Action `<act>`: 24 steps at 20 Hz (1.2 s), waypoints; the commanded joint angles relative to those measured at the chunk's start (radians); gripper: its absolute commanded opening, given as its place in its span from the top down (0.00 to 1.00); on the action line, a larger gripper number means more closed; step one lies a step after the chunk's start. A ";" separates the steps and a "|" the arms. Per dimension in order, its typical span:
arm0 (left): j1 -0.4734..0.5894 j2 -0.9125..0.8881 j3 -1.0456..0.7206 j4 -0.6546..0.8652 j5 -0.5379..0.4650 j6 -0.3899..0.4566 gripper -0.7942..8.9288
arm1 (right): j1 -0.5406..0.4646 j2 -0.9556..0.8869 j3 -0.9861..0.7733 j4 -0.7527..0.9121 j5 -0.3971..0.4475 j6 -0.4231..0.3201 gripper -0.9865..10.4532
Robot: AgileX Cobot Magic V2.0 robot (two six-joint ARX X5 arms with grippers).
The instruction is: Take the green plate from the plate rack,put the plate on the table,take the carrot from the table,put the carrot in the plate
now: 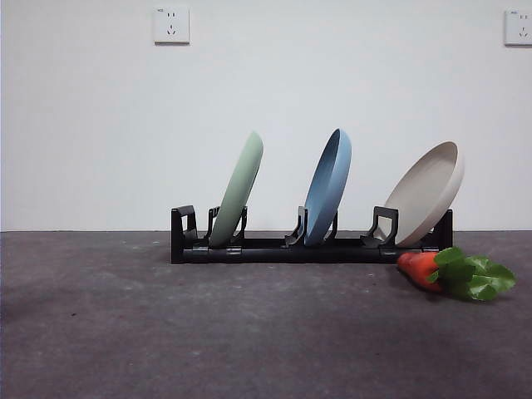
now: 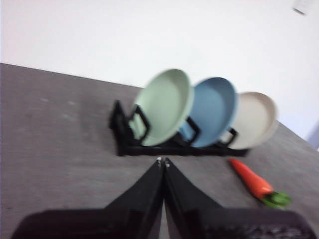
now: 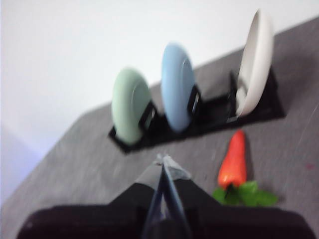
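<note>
The green plate (image 1: 238, 189) (image 2: 163, 105) (image 3: 129, 103) leans upright in the left slot of the black plate rack (image 1: 274, 247) (image 2: 149, 147) (image 3: 209, 117). The carrot (image 1: 422, 269) (image 2: 251, 179) (image 3: 234, 162) lies on the table (image 1: 166, 324) just in front of the rack's right end, leaves pointing right in the front view. My left gripper (image 2: 163, 161) is shut and empty, held back from the rack, aimed near the green plate. My right gripper (image 3: 162, 159) is shut and empty, also back from the rack, beside the carrot. Neither arm shows in the front view.
A blue plate (image 1: 327, 186) (image 2: 214, 109) (image 3: 178, 84) stands in the middle slot and a beige plate (image 1: 426, 191) (image 2: 255, 119) (image 3: 255, 59) in the right slot. A white wall with two sockets (image 1: 171, 25) rises behind the table.
</note>
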 commanded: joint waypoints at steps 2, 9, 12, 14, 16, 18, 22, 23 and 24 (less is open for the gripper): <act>0.002 0.074 0.104 -0.082 0.109 0.061 0.92 | -0.001 0.103 0.159 -0.155 -0.068 -0.152 0.92; 0.002 0.219 0.268 -0.262 0.330 0.185 0.93 | 0.010 0.312 0.444 -0.507 -0.113 -0.373 0.92; 0.002 0.269 0.325 -0.338 0.380 0.235 0.92 | 0.024 0.389 0.537 -0.648 -0.113 -0.454 0.92; 0.002 0.293 0.354 -0.377 0.386 0.261 0.93 | 0.029 0.425 0.575 -0.716 -0.113 -0.490 0.92; 0.002 0.311 0.374 -0.411 0.401 0.283 0.93 | 0.034 0.450 0.599 -0.767 -0.113 -0.520 0.92; 0.002 0.324 0.386 -0.428 0.404 0.287 0.92 | 0.037 0.467 0.606 -0.784 -0.112 -0.525 0.92; 0.002 0.342 0.389 -0.431 0.397 0.264 0.54 | 0.037 0.484 0.606 -0.782 -0.108 -0.507 0.60; 0.002 0.346 0.389 -0.430 0.398 0.254 0.33 | 0.037 0.487 0.606 -0.782 -0.105 -0.500 0.45; 0.002 0.349 0.389 -0.428 0.399 0.255 0.23 | 0.037 0.489 0.606 -0.783 -0.106 -0.497 0.32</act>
